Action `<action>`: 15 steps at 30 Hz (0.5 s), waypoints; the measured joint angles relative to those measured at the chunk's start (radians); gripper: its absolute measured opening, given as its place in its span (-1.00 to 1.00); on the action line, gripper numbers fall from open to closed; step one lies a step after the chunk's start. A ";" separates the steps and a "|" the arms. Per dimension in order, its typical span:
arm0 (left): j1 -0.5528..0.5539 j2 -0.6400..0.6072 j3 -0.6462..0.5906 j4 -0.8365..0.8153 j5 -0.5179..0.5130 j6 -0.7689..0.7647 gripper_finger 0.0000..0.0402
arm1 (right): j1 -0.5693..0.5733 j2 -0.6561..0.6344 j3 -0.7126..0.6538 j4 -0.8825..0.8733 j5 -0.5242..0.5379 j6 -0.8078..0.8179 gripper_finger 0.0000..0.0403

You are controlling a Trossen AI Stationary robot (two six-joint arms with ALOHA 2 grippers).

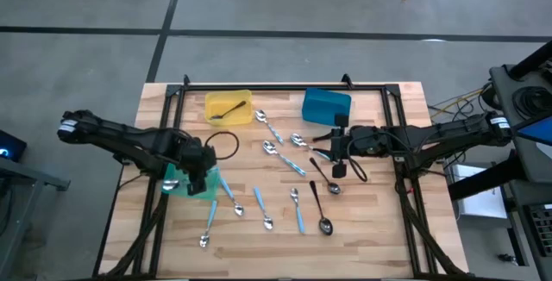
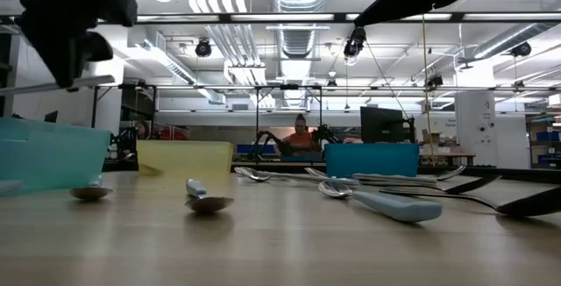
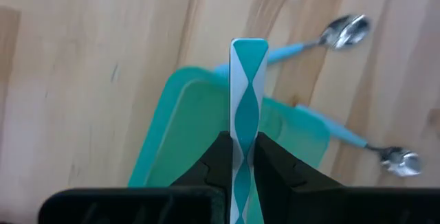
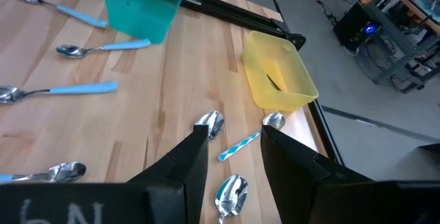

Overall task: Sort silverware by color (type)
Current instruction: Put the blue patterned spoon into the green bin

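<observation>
Blue plastic handle pinched edge-on in my left claw: that blue-handled spoon hangs over the green bin at the table's left side. It looks light, stiff and slick, so I'd grip mid-handle. My right claw hovers part open and empty over the remaining silverware, scattered mid-table; those slim metal spoons lie flat, so I'd pinch across the handle.
</observation>
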 joint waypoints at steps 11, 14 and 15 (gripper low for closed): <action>0.001 0.007 -0.077 0.060 -0.001 0.082 -0.89 | 0.000 0.000 0.000 0.000 0.000 0.000 -0.38; 0.001 0.008 -0.087 0.099 -0.002 0.082 -0.89 | 0.000 0.000 0.000 0.000 0.000 0.000 -0.38; 0.001 0.009 -0.088 0.110 -0.003 0.082 -0.89 | 0.000 0.000 0.000 0.000 0.000 -0.001 -0.38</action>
